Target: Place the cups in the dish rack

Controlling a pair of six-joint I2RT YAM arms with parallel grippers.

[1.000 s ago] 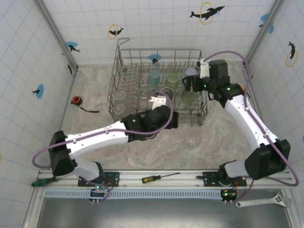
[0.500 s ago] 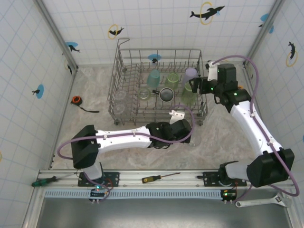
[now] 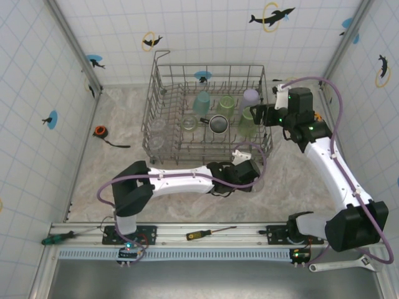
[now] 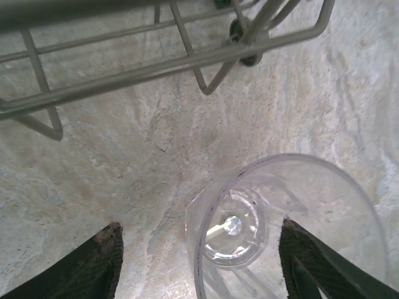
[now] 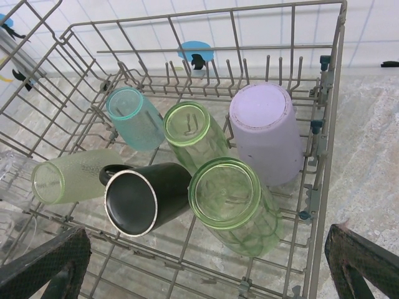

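A clear glass (image 4: 287, 230) stands upright on the table just in front of the dish rack (image 3: 162, 87). My left gripper (image 4: 200, 224) is lowered astride its wall, open. The left finger (image 4: 103, 261) stands clear of the glass wall and the right finger (image 4: 308, 268) is inside the rim. In the top view this glass (image 3: 257, 185) sits at the tip of my left gripper (image 3: 252, 176). My right gripper (image 5: 207, 232) hangs open above the rack's right end. In the rack lie a teal cup (image 5: 134, 118), three green cups (image 5: 193, 131) (image 5: 230, 199), a lavender cup (image 5: 265, 134) and a black mug (image 5: 140, 199).
More clear glasses (image 3: 156, 134) sit in the rack's left part. An orange tape measure (image 3: 100, 131) lies on the table at the left. On the near rail lie a screwdriver (image 3: 202, 234) and a wrench (image 3: 346, 265). Tiled walls close in both sides.
My left arm has swung right from the rack's front to the clear glass, and its jaws have narrowed astride its wall. My right gripper has drawn back a little to the right.
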